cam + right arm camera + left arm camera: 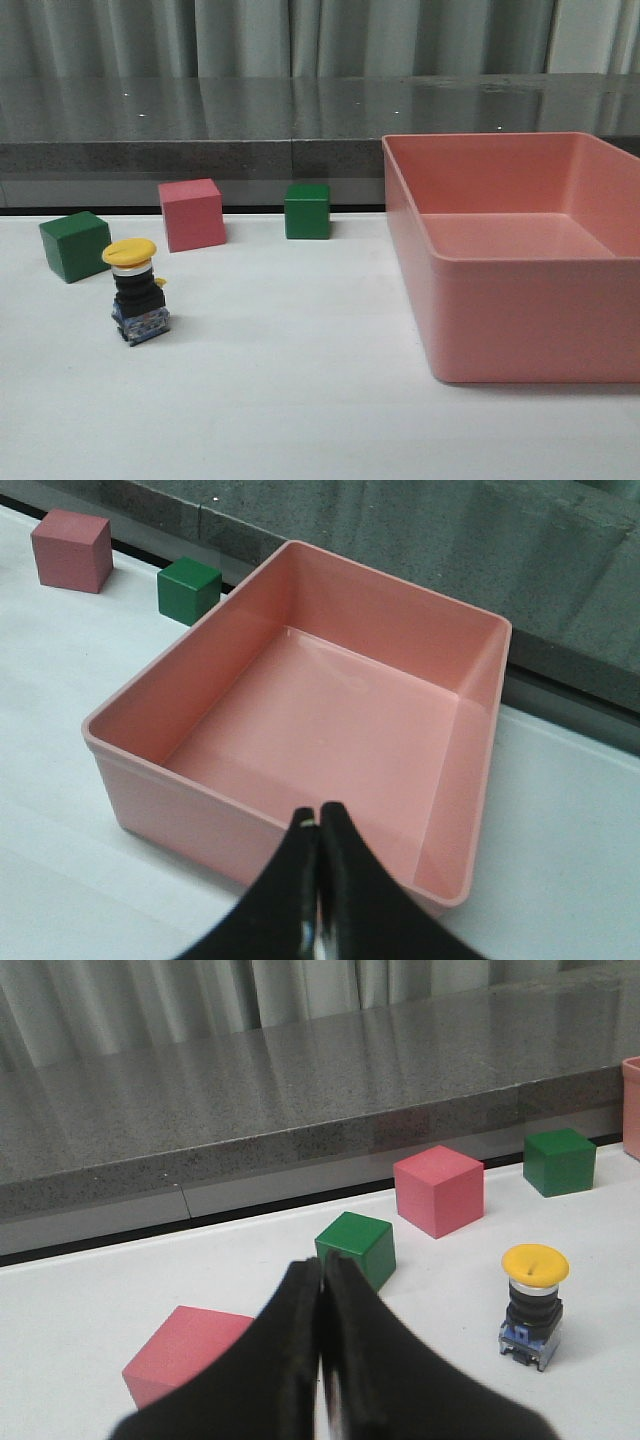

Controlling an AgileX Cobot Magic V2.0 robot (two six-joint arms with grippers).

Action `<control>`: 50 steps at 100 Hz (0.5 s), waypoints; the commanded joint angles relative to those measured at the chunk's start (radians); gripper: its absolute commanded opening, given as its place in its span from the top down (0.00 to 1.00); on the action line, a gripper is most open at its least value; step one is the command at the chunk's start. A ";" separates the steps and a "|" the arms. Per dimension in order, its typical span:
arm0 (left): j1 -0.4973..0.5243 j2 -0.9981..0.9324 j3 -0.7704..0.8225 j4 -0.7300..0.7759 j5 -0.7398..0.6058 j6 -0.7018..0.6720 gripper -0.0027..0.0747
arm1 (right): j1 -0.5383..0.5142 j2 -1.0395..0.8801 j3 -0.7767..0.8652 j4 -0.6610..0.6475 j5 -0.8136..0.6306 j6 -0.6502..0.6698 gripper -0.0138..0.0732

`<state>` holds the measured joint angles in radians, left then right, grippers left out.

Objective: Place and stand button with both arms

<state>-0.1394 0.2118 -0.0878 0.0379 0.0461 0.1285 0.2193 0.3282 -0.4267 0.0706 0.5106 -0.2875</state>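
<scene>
Front view: the button [137, 292] stands upright on its block base on the white table [300, 400], yellow cap up, apparently already stood; neither arm shows. Left wrist view: the left gripper [322, 1290], fingers pressed together and empty, hovers near the button, which sits ahead and off to one side. Right wrist view: the right gripper [318, 825], fingers pressed together, hangs over the pink bin [140, 770]; no button visible.

The white table [300, 400] carries a pink bin [520, 330] on its right side. On its left stand the upright button [136, 292], two green cubes [75, 245] [307, 211] and two pink cubes [192, 214].
</scene>
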 commanded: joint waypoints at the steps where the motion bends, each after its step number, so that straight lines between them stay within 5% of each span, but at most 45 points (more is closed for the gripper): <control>1: 0.003 -0.034 0.006 0.094 -0.094 -0.118 0.99 | -0.008 0.007 -0.024 -0.002 -0.076 -0.003 0.91; 26: 0.049 -0.151 0.137 0.085 -0.196 -0.120 0.99 | -0.008 0.007 -0.024 -0.002 -0.076 -0.003 0.91; 50: 0.107 -0.248 0.134 0.085 -0.152 -0.120 0.99 | -0.008 0.007 -0.024 -0.002 -0.077 -0.003 0.91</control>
<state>-0.0476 -0.0051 0.0000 0.1223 -0.0270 0.0206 0.2179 0.3282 -0.4263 0.0706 0.5106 -0.2875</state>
